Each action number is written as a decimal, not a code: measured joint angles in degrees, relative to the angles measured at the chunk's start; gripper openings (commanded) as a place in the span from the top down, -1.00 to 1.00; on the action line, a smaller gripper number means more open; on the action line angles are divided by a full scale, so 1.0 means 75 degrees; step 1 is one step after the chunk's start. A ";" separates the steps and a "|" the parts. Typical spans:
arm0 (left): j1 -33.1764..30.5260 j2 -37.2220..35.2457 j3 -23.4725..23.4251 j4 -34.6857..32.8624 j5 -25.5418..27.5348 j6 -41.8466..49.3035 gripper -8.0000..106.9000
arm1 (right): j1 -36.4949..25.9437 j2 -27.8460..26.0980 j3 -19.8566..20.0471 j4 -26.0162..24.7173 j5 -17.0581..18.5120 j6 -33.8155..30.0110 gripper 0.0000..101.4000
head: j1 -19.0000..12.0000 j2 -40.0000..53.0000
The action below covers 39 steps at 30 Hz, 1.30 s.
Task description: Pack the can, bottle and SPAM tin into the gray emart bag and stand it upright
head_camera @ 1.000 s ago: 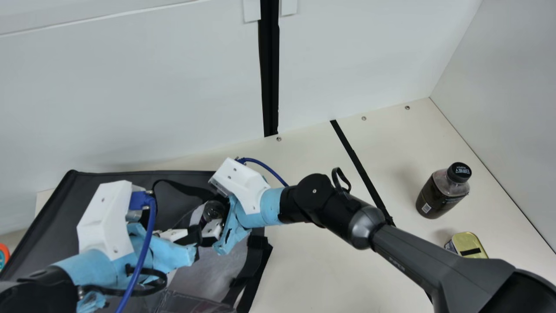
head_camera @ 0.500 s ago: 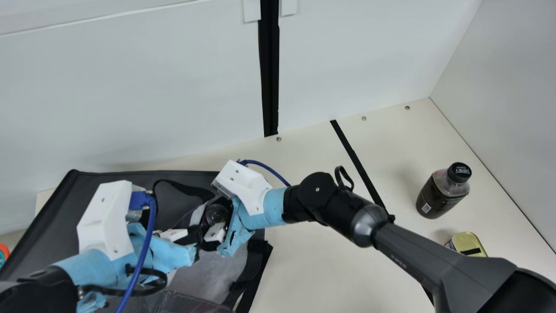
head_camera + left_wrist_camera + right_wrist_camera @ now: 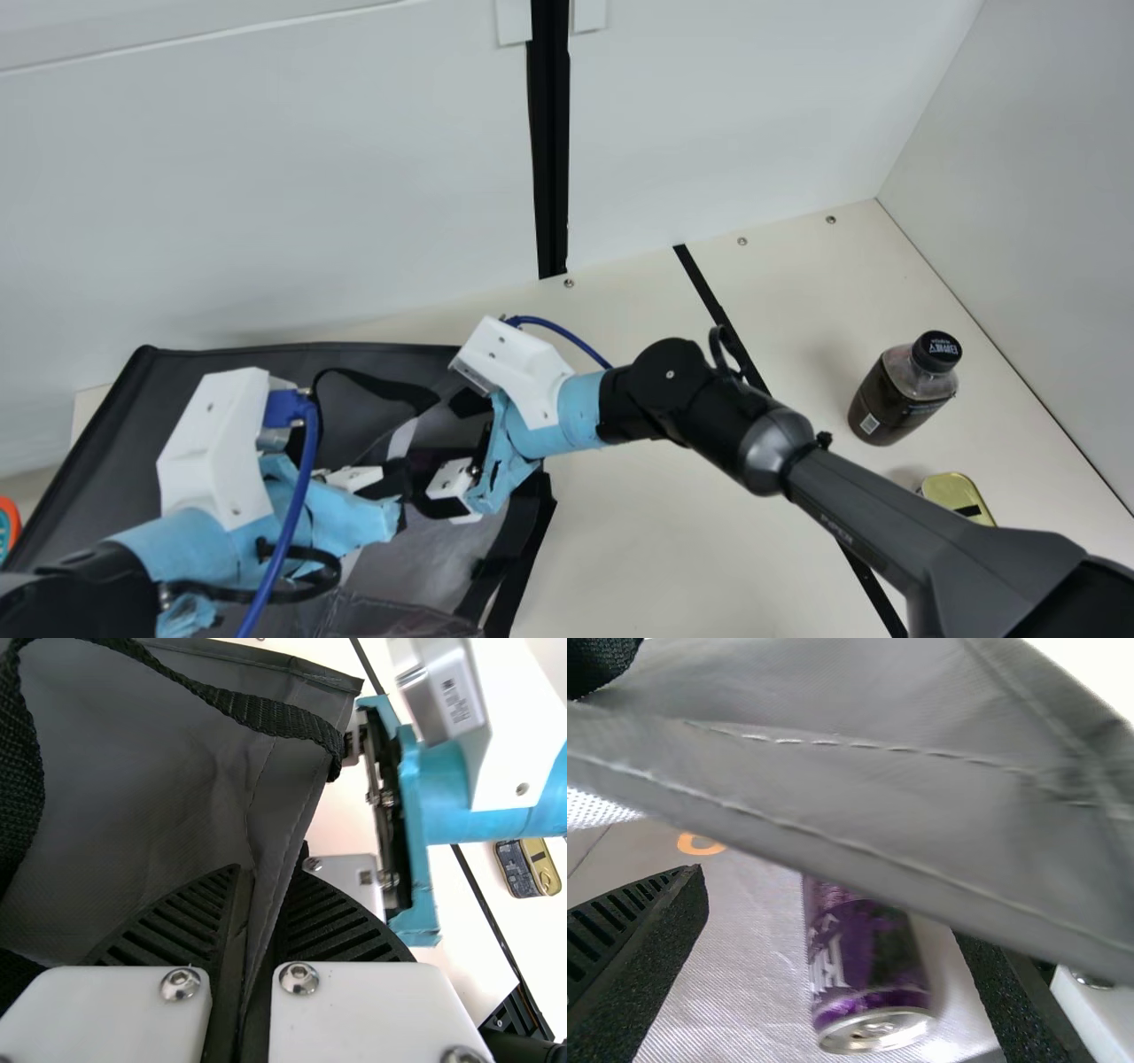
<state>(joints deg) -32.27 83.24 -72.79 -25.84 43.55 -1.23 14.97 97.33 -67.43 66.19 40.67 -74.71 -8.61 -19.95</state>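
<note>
My left gripper [image 3: 400, 486] is over the gray bag [image 3: 106, 461], and in the left wrist view my left gripper [image 3: 259, 890] is shut on the edge of the bag [image 3: 133, 806]. Facing it from the right is my right gripper [image 3: 446, 452], at the bag's mouth. In the right wrist view my right gripper [image 3: 833, 917] stands open, its fingers apart on either side of the purple can [image 3: 864, 970]. The can lies on the silvery lining, partly hidden by a gray fabric edge. The dark bottle [image 3: 902, 390] stands upright at the right, near the SPAM tin [image 3: 957, 496].
A white wall [image 3: 266, 195] rises behind the table [image 3: 620, 549], and a side wall [image 3: 1045, 230] bounds it at the right. Black tape [image 3: 722, 315] crosses the tabletop. A black strap [image 3: 257, 713] loops over the bag. An orange and teal object [image 3: 7, 527] sits at the left edge.
My right gripper has moved slightly to the right and opened wider over the can, whose round end showed beside its fingers before. The left arm has kept still.
</note>
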 measured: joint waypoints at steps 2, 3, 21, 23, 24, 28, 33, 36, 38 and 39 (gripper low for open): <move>0.0000 0.0000 0.0000 0.0000 0.0000 0.0000 1.00 | -0.0133 -0.0089 0.0000 -0.0036 0.0077 -0.0027 -0.87 | -0.0012 0.0012; 0.0000 0.0000 0.0000 0.0000 0.0000 0.0000 1.00 | -0.0189 -0.0137 0.0000 -0.0081 0.0139 -0.0036 -0.87 | -0.0012 0.0000; 0.0000 0.0000 0.0000 0.0000 0.0000 0.0000 1.00 | -0.1588 -0.1150 0.0197 -0.0767 0.0816 0.0221 -0.87 | -0.0012 0.0012; 0.0000 0.0000 0.0000 0.0000 0.0000 0.0000 1.00 | -0.1698 -0.1270 0.0236 -0.0888 0.0816 0.0294 -0.87 | -0.0012 0.0012; 0.0000 0.0000 0.0000 0.0000 0.0000 0.0000 1.00 | -0.1759 -0.1337 0.0267 -0.0919 0.0807 0.0326 -0.87 | -0.0012 0.0012; 0.0000 0.0000 0.0000 0.0000 0.0000 0.0000 1.00 | -0.1982 -0.1548 0.0323 -0.1080 0.0768 0.0516 -0.87 | 0.0000 0.0012; 0.0000 0.0000 0.0000 0.0000 0.0000 0.0000 1.00 | -0.2240 -0.1801 0.0394 -0.1323 0.0697 0.0686 -0.87 | -0.0012 0.0000; 0.0000 0.0000 0.0000 0.0000 0.0000 0.0000 1.00 | -0.2370 -0.1966 0.0416 -0.1437 0.0636 0.0777 -0.87 | -0.0012 0.0012; 0.0000 0.0000 0.0000 0.0000 0.0000 0.0000 1.00 | -0.2437 -0.2055 0.0435 -0.1569 0.0610 0.0847 -0.87 | 0.0000 0.0000; 0.0000 0.0000 0.0000 0.0000 0.0000 0.0000 1.00 | -0.2470 -0.2105 0.0438 -0.1622 0.0588 0.0867 -0.87 | -0.0012 0.0012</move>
<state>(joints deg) -32.27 83.24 -72.79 -25.84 43.55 -1.23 -3.56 81.54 -64.14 54.02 45.08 -68.21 -8.70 -19.86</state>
